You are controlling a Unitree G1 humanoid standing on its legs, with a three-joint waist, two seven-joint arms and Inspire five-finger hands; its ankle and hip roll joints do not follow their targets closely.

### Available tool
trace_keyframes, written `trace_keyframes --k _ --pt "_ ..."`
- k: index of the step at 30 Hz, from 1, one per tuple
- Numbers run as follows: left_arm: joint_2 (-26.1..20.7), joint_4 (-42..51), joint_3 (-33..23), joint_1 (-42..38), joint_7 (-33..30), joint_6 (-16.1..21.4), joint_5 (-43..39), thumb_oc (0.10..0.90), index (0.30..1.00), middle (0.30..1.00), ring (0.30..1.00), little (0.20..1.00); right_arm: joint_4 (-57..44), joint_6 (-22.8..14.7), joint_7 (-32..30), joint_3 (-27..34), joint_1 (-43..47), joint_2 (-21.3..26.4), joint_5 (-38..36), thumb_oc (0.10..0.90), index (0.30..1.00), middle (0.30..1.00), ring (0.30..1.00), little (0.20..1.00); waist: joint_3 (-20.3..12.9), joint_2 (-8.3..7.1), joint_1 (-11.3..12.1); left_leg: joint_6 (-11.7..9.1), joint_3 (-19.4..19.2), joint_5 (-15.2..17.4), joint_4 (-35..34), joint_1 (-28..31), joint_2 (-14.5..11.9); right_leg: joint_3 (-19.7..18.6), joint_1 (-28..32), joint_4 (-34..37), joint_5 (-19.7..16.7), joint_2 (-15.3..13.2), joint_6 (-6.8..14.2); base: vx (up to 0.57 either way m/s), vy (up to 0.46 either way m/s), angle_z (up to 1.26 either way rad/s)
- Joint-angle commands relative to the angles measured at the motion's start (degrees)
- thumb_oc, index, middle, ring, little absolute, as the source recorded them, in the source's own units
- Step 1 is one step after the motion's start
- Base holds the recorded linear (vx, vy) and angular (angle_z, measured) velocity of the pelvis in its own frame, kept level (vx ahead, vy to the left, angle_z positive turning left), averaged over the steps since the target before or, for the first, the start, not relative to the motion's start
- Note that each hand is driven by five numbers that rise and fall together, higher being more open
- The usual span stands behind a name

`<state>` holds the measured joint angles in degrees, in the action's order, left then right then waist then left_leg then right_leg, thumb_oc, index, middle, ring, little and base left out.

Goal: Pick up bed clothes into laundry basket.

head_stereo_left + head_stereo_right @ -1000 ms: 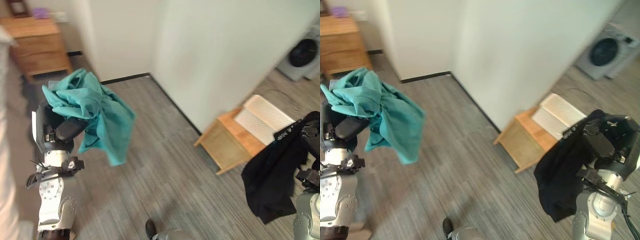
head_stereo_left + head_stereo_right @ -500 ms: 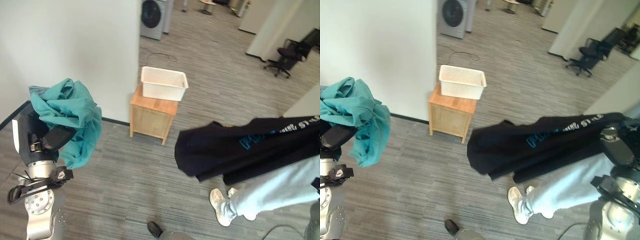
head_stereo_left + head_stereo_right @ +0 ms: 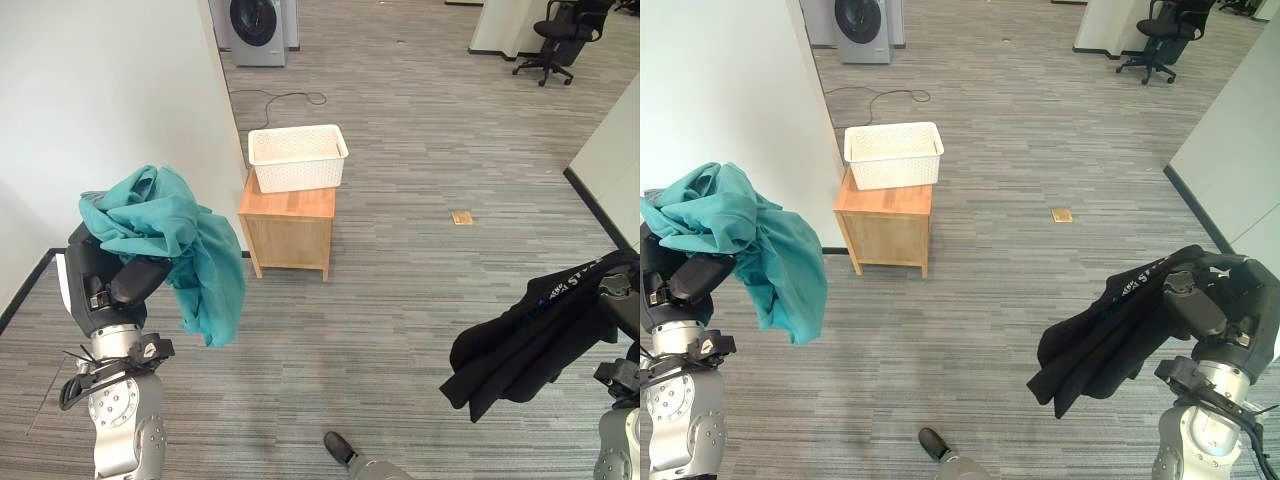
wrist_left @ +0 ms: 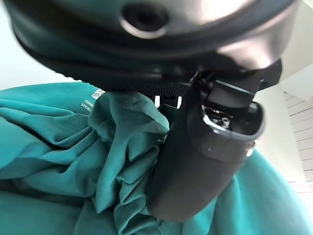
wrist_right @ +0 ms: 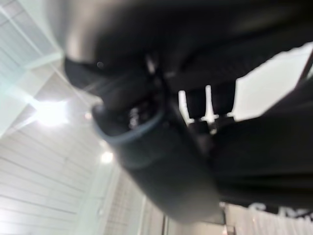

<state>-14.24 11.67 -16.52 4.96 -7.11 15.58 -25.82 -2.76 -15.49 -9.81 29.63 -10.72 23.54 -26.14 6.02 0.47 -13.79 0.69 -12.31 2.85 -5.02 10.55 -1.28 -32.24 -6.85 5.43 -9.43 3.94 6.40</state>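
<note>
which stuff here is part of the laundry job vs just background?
Job:
- teal garment, held up in the left hand
- black garment, hanging from the right hand
- white laundry basket, on the wooden cabinet

Background:
- washing machine
- office chair
- small tan object on the floor

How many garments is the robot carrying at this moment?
2. A teal garment is bunched in the left hand; a black garment hangs from the right hand. The white laundry basket sits on the wooden cabinet; its inside cannot be seen.
</note>
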Motion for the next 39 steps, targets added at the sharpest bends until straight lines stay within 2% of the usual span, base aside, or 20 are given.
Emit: trace_keyframes --k 1,8,11,15,19,20,21,22,24,25,26,27,28,29,30,31,33,34,36,39 --pt "-16.1 -4.8 2.3 -6.5 -0.1 2.4 -1.3 0.4 0.3 0.3 0.3 0.3 -6.3 -3.7 6.9 -4.9 5.8 -1.9 -10.2 0.4 0.3 0.3 0.3 0.3 -5.4 -7.7 8.6 -3.6 3.2 1.0 0.1 -7.3 -5.8 22.5 4.8 -5.4 9.3 -8.1 4.5 -0.01 0.117 -0.49" --pt "-18.2 -6.2 0.8 -7.6 -1.9 2.6 2.2 0.4 0.3 0.3 0.3 0.3 -6.2 -4.2 6.5 -3.4 6.7 -0.5 -10.1 0.4 0.3 0.3 0.3 0.3 -6.0 -7.34 8.1 -3.3 1.5 1.7 0.1 -5.9 -5.3 21.5 4.7 -4.5 8.4 -8.3 5.1 0.0 0.063 -0.18" --pt "-18.1 -5.5 -1.6 -7.6 -3.6 3.4 3.6 0.4 0.3 0.3 0.3 0.3 -5.9 -4.8 6.1 -1.8 6.2 0.1 -8.9 0.4 0.3 0.3 0.3 0.3 -6.3 -7.17 7.9 -3.2 0.0 2.1 0.1 -4.8 -5.4 20.9 4.6 -4.0 8.0 -8.1 5.3 0.0 0.026 -0.27" --pt "-15.6 -4.1 -3.6 -6.2 -3.9 4.3 3.1 0.4 0.3 0.3 0.3 0.3 -5.4 -5.7 5.1 2.6 3.3 -1.2 -8.0 0.4 0.3 0.3 0.3 0.3 -6.9 -6.55 6.1 -3.4 -0.9 2.5 0.0 -3.7 -5.5 20.4 4.9 -4.0 8.6 -7.8 5.2 0.0 0.009 -0.21" --pt "-15.0 -4.2 -3.1 -5.9 -3.4 4.3 3.1 0.4 0.3 0.3 0.3 0.3 -5.6 -6.1 5.1 3.3 2.4 -2.2 -8.2 0.4 0.3 0.3 0.3 0.3 -7.0 -6.07 5.3 -3.5 -1.0 2.4 0.0 -3.6 -5.7 20.2 4.7 -4.9 9.3 -7.6 5.0 -0.01 -0.035 -0.08" --pt "-14.7 -4.8 -2.2 -6.5 -2.8 4.3 2.3 0.4 0.3 0.3 0.3 0.3 -6.4 -5.7 6.0 2.5 1.6 -2.7 -8.0 0.4 0.3 0.3 0.3 0.3 -7.0 -5.71 4.0 -3.7 -1.3 2.3 0.1 -3.0 -6.1 19.2 4.3 -6.9 10.5 -6.7 4.6 -0.01 -0.081 -0.09" --pt "-14.8 -5.0 -2.2 -6.5 -2.7 4.4 2.2 0.4 0.3 0.3 0.3 0.3 -6.5 -5.7 6.0 2.5 1.5 -2.8 -8.0 0.4 0.3 0.3 0.3 0.3 -6.9 -5.69 4.1 -3.8 -1.4 2.3 0.1 -2.9 -6.2 19.1 4.2 -7.3 10.7 -6.5 4.5 0.03 -0.19 -0.11" --pt "-14.4 -5.1 -1.9 -6.4 -1.6 4.4 1.4 0.4 0.3 0.3 0.3 0.3 -6.4 -5.1 7.4 1.6 1.0 -2.6 -8.5 0.4 0.3 0.3 0.3 0.3 -6.8 -6.24 3.3 -4.3 -2.0 2.9 5.0 -2.8 -7.4 17.7 4.4 -8.0 11.5 -5.5 3.5 0.06 -0.21 -0.13" --pt "-14.5 -5.6 -1.2 -7.1 -1.0 4.3 0.8 0.4 0.3 0.3 0.3 0.3 -5.7 -5.6 8.2 0.4 1.7 -1.3 -10.2 0.4 0.3 0.3 0.3 0.3 -4.7 -7.33 3.8 -5.5 -1.1 1.7 19.4 -7.9 -11.2 15.1 5.6 -9.2 11.6 -2.9 1.6 0.0 -0.23 -0.32" --pt "-14.5 -5.7 -1.3 -7.3 -1.0 4.3 0.8 0.4 0.3 0.3 0.3 0.3 -5.6 -5.7 8.2 0.4 1.9 -1.3 -10.3 0.4 0.3 0.3 0.3 0.3 -4.7 -7.28 4.0 -5.7 -1.1 1.6 20.3 -8.8 -11.6 14.9 5.0 -9.4 11.2 -2.6 1.5 -0.09 -0.082 -0.61" --pt "-14.4 -5.6 -0.4 -7.9 -1.3 4.2 0.5 0.4 0.3 0.3 0.3 0.3 -5.4 -5.7 7.9 -0.5 2.3 -0.4 -10.5 0.4 0.3 0.3 0.3 0.3 -3.4 -7.58 5.0 -5.9 2.6 -0.3 23.8 -11.0 -11.5 13.3 5.3 -10.1 11.4 -1.9 1.0 -0.14 -0.019 -0.67" --pt "-14.0 -5.6 0.2 -8.6 -1.4 4.1 0.3 0.4 0.3 0.3 0.3 0.3 -5.0 -5.8 7.5 -0.8 3.0 0.4 -10.9 0.4 0.3 0.3 0.3 0.3 -2.5 -8.08 6.1 -5.8 7.0 -0.7 24.8 -13.5 -10.2 12.4 4.5 -10.6 11.0 -2.0 0.7 -0.12 -0.007 -0.8" --pt "-13.7 -6.0 0.7 -9.0 -1.6 4.1 0.2 0.4 0.3 0.3 0.3 0.3 -4.6 -5.7 7.2 -0.9 3.5 0.8 -11.2 0.4 0.3 0.3 0.3 0.3 -2.2 -8.57 6.4 -5.3 9.9 1.1 23.1 -15.1 -8.9 11.7 4.5 -10.3 11.0 -2.5 0.7 -0.05 0.01 -0.84" --pt "-13.5 -6.2 0.7 -8.9 -1.6 4.1 0.0 0.4 0.3 0.3 0.3 0.3 -4.8 -5.5 7.2 -0.8 3.7 0.9 -11.1 0.4 0.3 0.3 0.3 0.3 -2.5 -8.52 6.3 -5.2 10.5 2.0 19.7 -15.0 -8.7 10.8 4.8 -9.8 11.0 -3.1 1.0 0.11 0.138 -0.83" --pt "-13.6 -6.7 0.7 -8.7 -1.4 4.5 -0.5 0.4 0.3 0.3 0.3 0.3 -5.3 -5.4 7.2 -0.1 3.5 1.2 -10.4 0.4 0.3 0.3 0.3 0.3 -3.0 -7.31 5.8 -5.6 9.2 0.7 14.7 -14.8 -10.1 10.4 5.4 -9.5 11.5 -3.7 1.7 0.14 0.143 -0.51" --pt "-13.6 -6.8 0.7 -8.7 -1.3 4.6 -0.6 0.4 0.3 0.3 0.3 0.3 -5.3 -5.3 7.1 -0.1 3.5 1.3 -10.4 0.4 0.3 0.3 0.3 0.3 -3.1 -7.29 6.0 -5.6 8.9 0.3 13.7 -14.3 -10.1 10.3 5.4 -9.4 11.4 -3.7 1.6 0.13 0.204 -0.61" --pt "-13.8 -7.5 2.4 -9.8 -1.9 5.4 -0.9 0.4 0.3 0.3 0.3 0.3 -5.3 -5.9 6.0 0.4 3.4 2.4 -8.0 0.4 0.3 0.3 0.3 0.3 -3.0 -5.74 5.1 -6.0 5.5 -0.9 9.5 -13.1 -10.3 10.5 5.4 -9.9 12.1 -4.7 1.9 0.07 0.241 -0.87" --pt "-13.8 -7.9 3.0 -11.2 -2.1 5.8 -1.3 0.4 0.3 0.3 0.3 0.3 -5.2 -5.1 5.3 1.0 3.0 2.7 -7.8 0.4 0.3 0.3 0.3 0.3 -2.8 -5.15 4.8 -5.9 5.2 -1.1 8.0 -12.0 -9.5 10.7 5.3 -10.1 13.2 -5.5 2.1 0.08 0.325 -0.36" --pt "-13.5 -8.0 3.6 -13.2 -2.4 6.1 -1.9 0.4 0.3 0.3 0.3 0.3 -5.8 -5.4 5.3 1.6 2.2 1.0 -8.7 0.4 0.3 0.3 0.3 0.3 -3.2 -4.0 3.1 -5.5 4.2 -0.2 7.5 -11.3 -8.0 10.5 4.5 -10.3 13.2 -7.2 3.2 0.12 0.341 0.07" --pt "-13.8 -7.3 4.5 -13.9 -1.9 6.3 -1.7 0.4 0.3 0.3 0.3 0.3 -6.1 -5.5 5.1 2.4 2.3 -0.9 -8.2 0.4 0.3 0.3 0.3 0.3 -3.0 -3.31 2.2 -3.4 3.7 1.5 6.6 -10.5 -5.0 9.4 2.4 -14.2 13.3 -9.8 4.8 0.13 0.344 -0.27"
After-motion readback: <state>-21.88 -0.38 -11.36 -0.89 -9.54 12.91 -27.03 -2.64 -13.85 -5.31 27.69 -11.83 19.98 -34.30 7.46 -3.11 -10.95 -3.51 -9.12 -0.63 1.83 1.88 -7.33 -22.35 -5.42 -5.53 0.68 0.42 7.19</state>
